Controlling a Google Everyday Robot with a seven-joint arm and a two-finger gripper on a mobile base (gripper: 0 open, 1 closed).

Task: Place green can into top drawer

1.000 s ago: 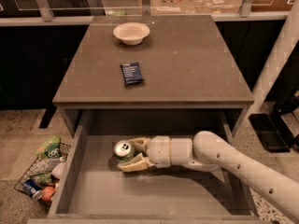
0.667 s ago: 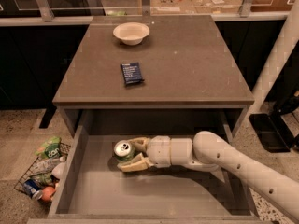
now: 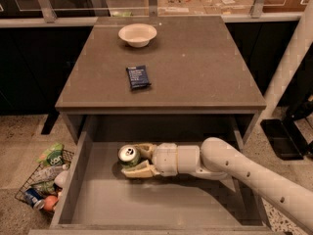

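The top drawer [image 3: 98, 199] stands pulled out below the grey-brown table. The green can [image 3: 129, 155], silver top showing, is upright inside it toward the back, on or just above the grey floor. My gripper [image 3: 136, 159] reaches in from the right on the white arm. Its two cream fingers [image 3: 139, 170] sit on either side of the can and are opening.
On the table top [image 3: 195, 77] lie a dark blue flat packet [image 3: 138, 77] and, farther back, a white bowl [image 3: 137, 34]. A wire basket [image 3: 41, 187] with cans and packets stands on the floor left of the drawer. A white post [image 3: 288, 67] rises at the right.
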